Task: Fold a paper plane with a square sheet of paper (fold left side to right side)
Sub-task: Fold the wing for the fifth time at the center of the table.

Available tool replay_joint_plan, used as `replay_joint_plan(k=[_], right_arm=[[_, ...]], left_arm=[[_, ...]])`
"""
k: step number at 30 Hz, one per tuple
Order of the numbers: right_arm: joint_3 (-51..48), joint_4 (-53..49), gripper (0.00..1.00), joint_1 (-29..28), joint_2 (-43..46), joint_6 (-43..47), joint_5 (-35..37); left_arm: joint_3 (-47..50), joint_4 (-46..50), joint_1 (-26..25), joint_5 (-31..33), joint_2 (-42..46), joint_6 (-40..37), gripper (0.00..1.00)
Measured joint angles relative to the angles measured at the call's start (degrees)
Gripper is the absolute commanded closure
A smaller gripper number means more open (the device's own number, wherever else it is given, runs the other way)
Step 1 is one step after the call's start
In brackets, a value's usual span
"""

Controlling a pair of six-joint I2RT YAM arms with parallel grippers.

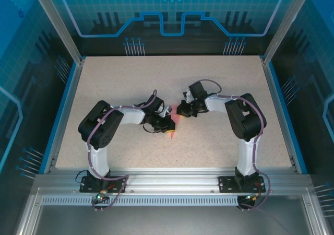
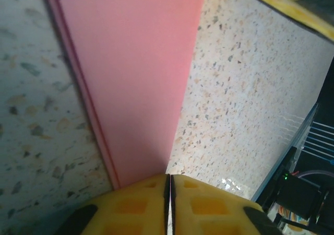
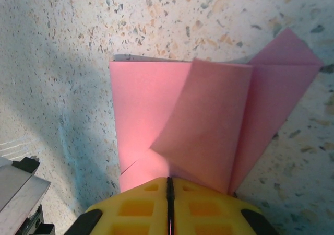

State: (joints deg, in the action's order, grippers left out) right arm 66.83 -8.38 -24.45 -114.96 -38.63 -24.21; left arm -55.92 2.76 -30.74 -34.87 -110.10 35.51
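OK, mid-fold. The paper [image 1: 172, 129] lies on the table [image 1: 130, 83], about the middle, between the two arms and mostly covered by them in the top view.

Left claw [image 2: 168, 185]: yellow fingers together, just a thin dark seam between them, tips right at the narrow end of the paper. From the left wrist the paper is a long pink wedge widening away from the tips, with a second layer's edge running along its left side.

Right claw [image 3: 168, 185]: also closed, tips at the near edge of the paper. The right wrist shows a squarish folded part with a flap laid diagonally over it and a pointed corner sticking out to the right. The flap may not be fully flat.

Cannot tell whether either claw has paper pinched in the seam or is only pressing down on it. It looks more like pressing.

Step, my guess: creasing a fold, each closed claw holding down or rubbing one end of the folded shape. It is not a slim dart yet, so well short of done.

The next move probably needs one claw to pin the paper while the other runs along the fold line. That calls for light pressure, low and flat, or the thin sheet slides or buckles. After that, a claw must open and get under an edge to lift the next flap.
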Motion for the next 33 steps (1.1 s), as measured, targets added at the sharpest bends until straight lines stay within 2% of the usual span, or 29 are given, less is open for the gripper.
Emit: replay_joint_plan(k=[5,14,23,33], right_arm=[[-1.44,0.39,0.97,0.07,2.93,0.85,0.33],[-8.13,4.52,0.98,-0.07,12.26,1.66,-0.87],[-10.10,6.97,0.98,-1.99,9.16,1.64,-3.65],[-9.11,6.58,0.98,-2.91,4.83,2.14,-3.67]], left_arm=[[-0.61,1.07,-0.52,0.63,-0.17,-0.96,1.00],[-0.61,1.09,-0.72,0.76,-0.22,-1.18,1.00],[-0.61,1.09,-0.98,0.81,-0.22,-1.40,1.00],[-0.63,1.18,-1.05,1.01,-0.20,-1.40,1.00]])
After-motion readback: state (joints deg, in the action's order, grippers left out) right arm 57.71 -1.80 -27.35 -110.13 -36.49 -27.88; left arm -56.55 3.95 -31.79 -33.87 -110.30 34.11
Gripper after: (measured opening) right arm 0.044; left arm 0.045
